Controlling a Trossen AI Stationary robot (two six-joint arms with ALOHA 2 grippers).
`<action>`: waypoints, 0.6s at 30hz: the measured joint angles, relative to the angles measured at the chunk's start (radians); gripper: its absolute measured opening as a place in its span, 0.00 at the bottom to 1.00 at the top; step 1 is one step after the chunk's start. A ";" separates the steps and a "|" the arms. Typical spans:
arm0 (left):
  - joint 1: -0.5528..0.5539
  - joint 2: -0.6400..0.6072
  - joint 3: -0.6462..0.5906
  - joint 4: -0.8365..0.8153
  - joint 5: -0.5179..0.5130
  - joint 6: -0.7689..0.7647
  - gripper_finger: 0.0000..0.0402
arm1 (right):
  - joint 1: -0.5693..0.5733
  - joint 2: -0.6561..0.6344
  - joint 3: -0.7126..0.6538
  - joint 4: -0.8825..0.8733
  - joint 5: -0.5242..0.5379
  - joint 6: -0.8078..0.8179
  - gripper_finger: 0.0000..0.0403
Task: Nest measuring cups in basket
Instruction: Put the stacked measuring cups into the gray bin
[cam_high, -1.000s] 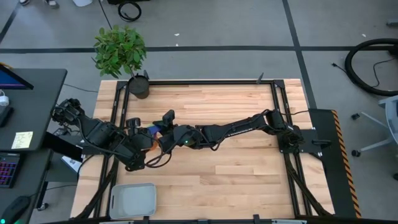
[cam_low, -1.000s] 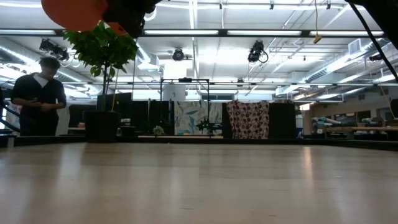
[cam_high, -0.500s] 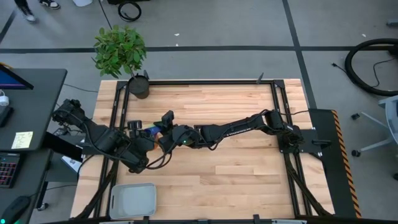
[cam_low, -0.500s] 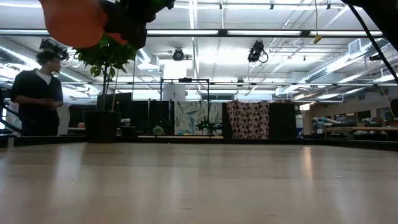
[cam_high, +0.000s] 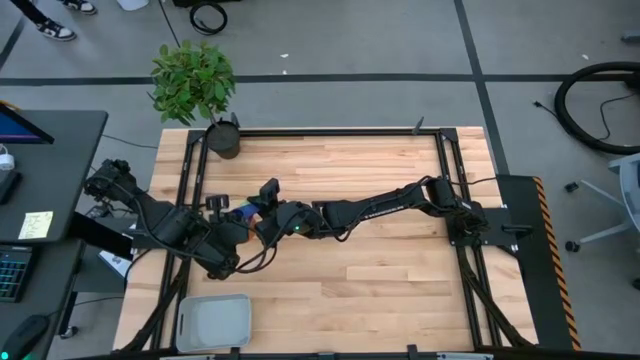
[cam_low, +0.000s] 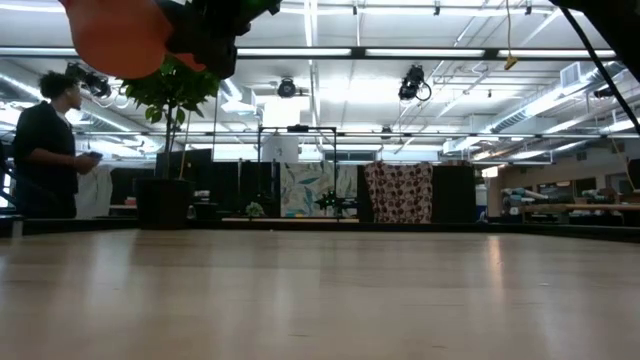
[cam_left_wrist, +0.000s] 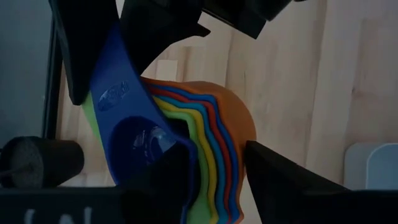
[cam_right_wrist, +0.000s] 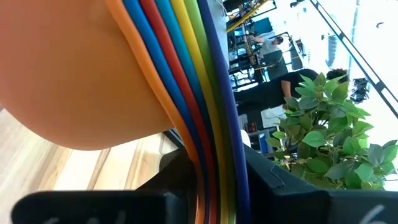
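Observation:
The measuring cups (cam_high: 240, 212) are nested in one stack, orange outermost and dark blue innermost (cam_left_wrist: 134, 134). Both grippers hold the stack in the air over the table's left middle. My left gripper (cam_left_wrist: 214, 186) comes from the left and is shut on the bowls. My right gripper (cam_right_wrist: 214, 180) reaches across from the right and is shut on the handles. In the low view the orange bowl (cam_low: 115, 35) hangs high above the tabletop. The light grey basket (cam_high: 213, 320) rests flat at the near left corner, with nothing in it. My left gripper holds the nested bowls by their walls. One finger (cam_left_wrist: 158, 180) stands inside the dark blue cup, the other (cam_left_wrist: 280, 183) outside by the orange wall (cam_left_wrist: 239, 205). The stack is lifted clear. My right gripper pinches the stacked flat handles (cam_right_wrist: 208, 143) between its two fingers, with the handles running back between them. The orange bowl (cam_right_wrist: 74, 68) sticks out past the fingertips. The stack is lifted clear of the table.
A dark round pot with a green plant (cam_high: 224, 140) stands at the table's far left corner. Bare wood lies between the stack and the basket (cam_left_wrist: 373, 168). A person (cam_low: 45, 140) stands beyond the table's far side.
In the low view the stack has come down a little, then stayed still. Both grippers have stayed on it. The person in the background has turned and stepped sideways.

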 joint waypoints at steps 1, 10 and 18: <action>0.000 0.000 0.000 0.003 0.006 -0.002 0.39 | 0.000 0.000 0.000 -0.001 -0.009 0.001 0.21; -0.012 0.000 0.000 0.015 0.039 -0.007 0.39 | 0.021 0.000 0.000 -0.008 -0.033 0.002 0.21; -0.039 0.000 0.001 0.029 0.083 -0.036 0.38 | 0.050 0.000 0.000 -0.008 -0.050 0.004 0.21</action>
